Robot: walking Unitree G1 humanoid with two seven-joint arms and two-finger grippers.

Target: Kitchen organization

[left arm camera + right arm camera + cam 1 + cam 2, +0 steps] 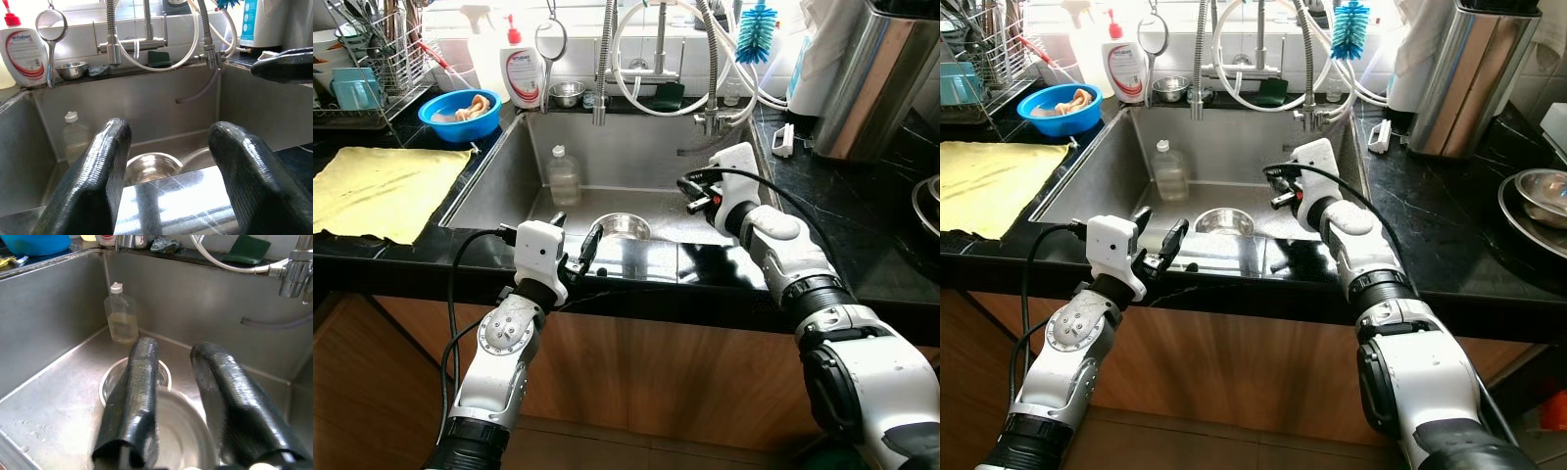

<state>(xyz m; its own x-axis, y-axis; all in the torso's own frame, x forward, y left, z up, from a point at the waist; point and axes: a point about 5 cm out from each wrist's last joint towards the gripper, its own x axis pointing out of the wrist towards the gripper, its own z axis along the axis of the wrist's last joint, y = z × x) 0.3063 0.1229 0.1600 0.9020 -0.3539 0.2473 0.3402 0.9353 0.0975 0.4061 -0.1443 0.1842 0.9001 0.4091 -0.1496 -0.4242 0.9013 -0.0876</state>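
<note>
A steel bowl [622, 227] lies on the floor of the steel sink [499, 171], near its front. A clear plastic bottle [563, 176] with a white cap stands behind it at the left wall. My left gripper [576, 240] hovers over the sink's black front edge, open and empty, pointing at the bowl [149, 166]. My right gripper [692, 194] hangs over the right part of the sink, open with nothing between its fingers. In the right wrist view the bowl [176, 435] lies right under those fingers [134, 396].
A yellow cloth [377, 191], a blue bowl [460, 113] and a dish rack [372, 59] sit on the left counter. Soap bottle [522, 73], small steel bowl [567, 94] and tap hoses [646, 59] line the back. A steel canister [867, 78] and steel bowls [1538, 196] stand right.
</note>
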